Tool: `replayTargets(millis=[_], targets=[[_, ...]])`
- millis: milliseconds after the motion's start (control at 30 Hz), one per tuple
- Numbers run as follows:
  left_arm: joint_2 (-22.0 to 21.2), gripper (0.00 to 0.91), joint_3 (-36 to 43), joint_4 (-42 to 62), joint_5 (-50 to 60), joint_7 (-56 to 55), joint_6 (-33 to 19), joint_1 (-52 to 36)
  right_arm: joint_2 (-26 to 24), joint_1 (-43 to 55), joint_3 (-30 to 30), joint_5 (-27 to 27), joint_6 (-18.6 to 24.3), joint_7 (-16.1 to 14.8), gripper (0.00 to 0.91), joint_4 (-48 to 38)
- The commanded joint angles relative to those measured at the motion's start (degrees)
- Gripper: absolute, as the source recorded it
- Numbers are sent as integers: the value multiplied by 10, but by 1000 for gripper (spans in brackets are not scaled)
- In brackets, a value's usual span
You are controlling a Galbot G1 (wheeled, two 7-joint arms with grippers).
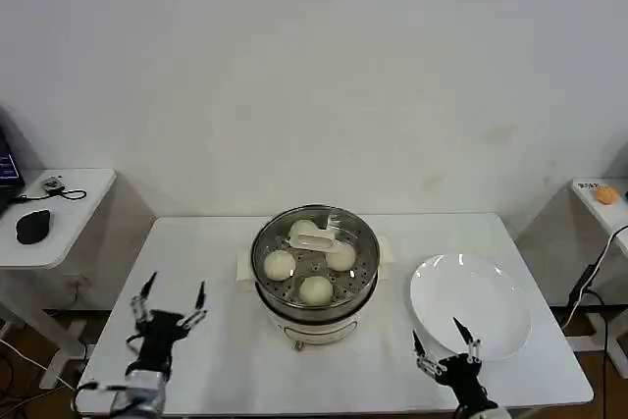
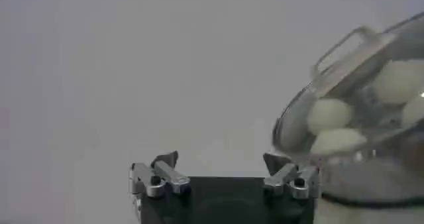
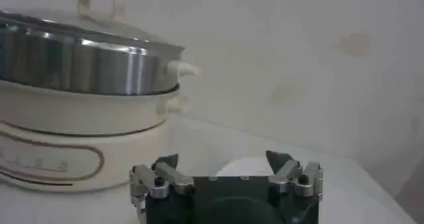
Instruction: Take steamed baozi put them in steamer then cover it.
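**Steamer loaded and covered; both arms sitting clear**

The steamer (image 1: pixel 316 277) is standing at the centre of the desk (image 1: pixel 196 242), and the four steamed baozi (image 1: pixel 316 289) are lying inside it on the perforated tray, one each toward 12, 3, 6 and 9 o'clock. The cover (image 1: pixel 319 235) is resting on the rim, its pale handle at the middle; the left wrist view is showing the buns through the glass (image 2: pixel 344 122), and the right wrist view is showing the lid seated flat on the steel wall (image 3: pixel 86 59).

The left gripper (image 1: pixel 167 316) is hovering high at about 8 o'clock from the pot, fingers spread and holding nothing. The right gripper (image 1: pixel 446 352) is sitting at about 4 o'clock, over the near edge of the white plate (image 1: pixel 471 301), also spread wide and empty.

Judging by this, the closing step is looking finished. What remains is probably only keeping both arms away from the pot so the lid is not being nudged.
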Motion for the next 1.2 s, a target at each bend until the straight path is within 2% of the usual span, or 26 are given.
replayTargets(millis=[33, 300, 700, 1200], targets=[[-6, 907, -79, 51, -190, -56, -117, 96, -7, -15, 5, 20, -1, -4, 907, 11], [-10, 907, -68, 74, -177, -48, -118, 85, 0, -16, 6, 20, 0, -3, 907, 10], [-13, 907, -64, 65, -166, -21, -97, 73, 5, -17, 3, 14, -1, -1, 907, 14], [-20, 907, -56, 57, -142, -5, -98, 82, 0, -26, -6, 11, -11, 8, 907, 22]])
